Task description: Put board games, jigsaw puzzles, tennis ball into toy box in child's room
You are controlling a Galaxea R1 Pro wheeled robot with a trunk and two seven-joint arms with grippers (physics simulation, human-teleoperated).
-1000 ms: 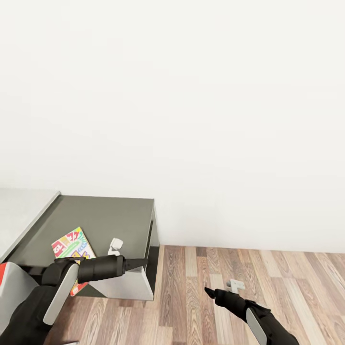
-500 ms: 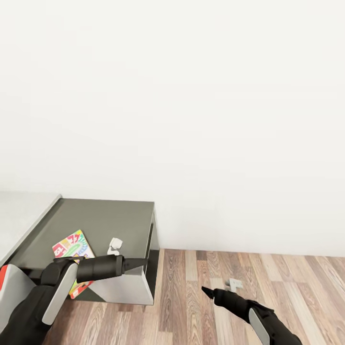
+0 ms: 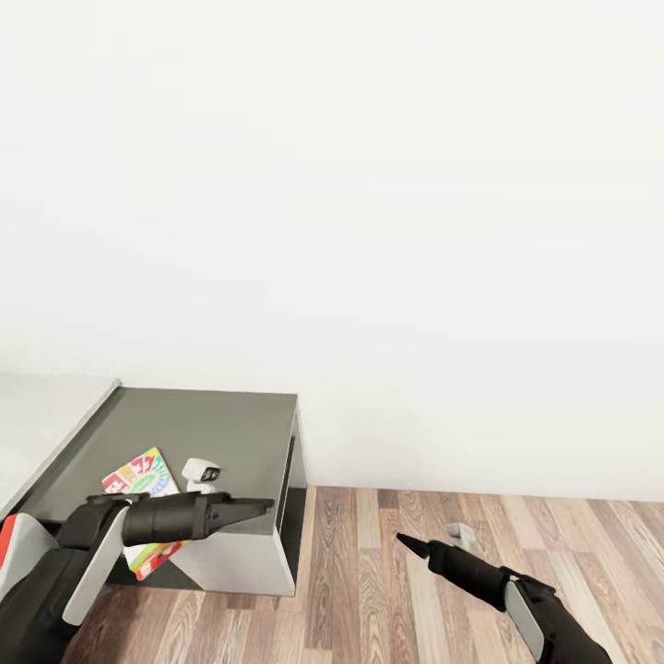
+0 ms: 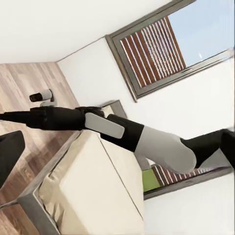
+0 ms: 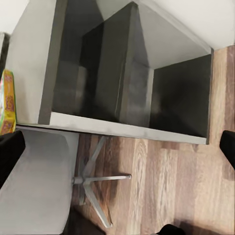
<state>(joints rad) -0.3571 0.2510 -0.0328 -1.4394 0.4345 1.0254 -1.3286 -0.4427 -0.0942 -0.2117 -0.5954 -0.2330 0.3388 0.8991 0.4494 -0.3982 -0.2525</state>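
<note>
Head view: white wall across most of the frame, wood floor (image 3: 480, 544) at 5 o'clock. Dark grey lower part of the table (image 3: 198, 429) at 8 o'clock. A colourful board game (image 3: 138, 475) lies flat on it, the left arm's own small white wrist camera showing (image 3: 201, 473) just beside it. Left gripper (image 3: 249, 506) reaches over the table's front edge, fingers wide apart, holding nothing. Right gripper (image 3: 410, 543) over the floor at 5 o'clock, finger spread can't tell.

Left wrist view: bed (image 4: 83, 191) with beige mattress, window (image 4: 161, 46), the other arm (image 4: 112, 132) crossing.

Right wrist view: table's open underside (image 5: 147, 88), board game edge (image 5: 7, 100) at 9 o'clock, chair (image 5: 44, 186). Dark fingertips (image 5: 10, 154) at opposite edges, wide apart.
</note>
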